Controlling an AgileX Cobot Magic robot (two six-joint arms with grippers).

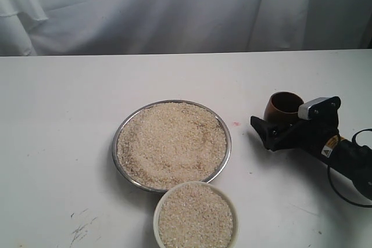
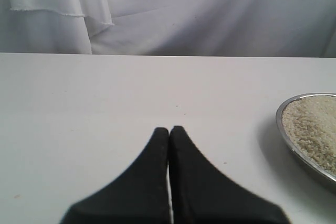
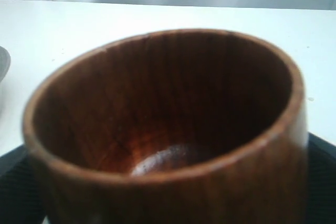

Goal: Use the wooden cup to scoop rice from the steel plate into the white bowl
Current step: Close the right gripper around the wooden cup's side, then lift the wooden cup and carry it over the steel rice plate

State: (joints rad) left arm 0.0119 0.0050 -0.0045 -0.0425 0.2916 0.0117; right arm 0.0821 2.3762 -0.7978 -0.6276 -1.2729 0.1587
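Wooden cup point(image 1: 283, 106) stands upright between the wide-spread fingers of the right end effector point(image 1: 273, 126).

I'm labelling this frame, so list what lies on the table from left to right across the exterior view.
steel plate → wooden cup. The white bowl is left out: it sits in front of the plate's right part, so its place in the order is unclear.
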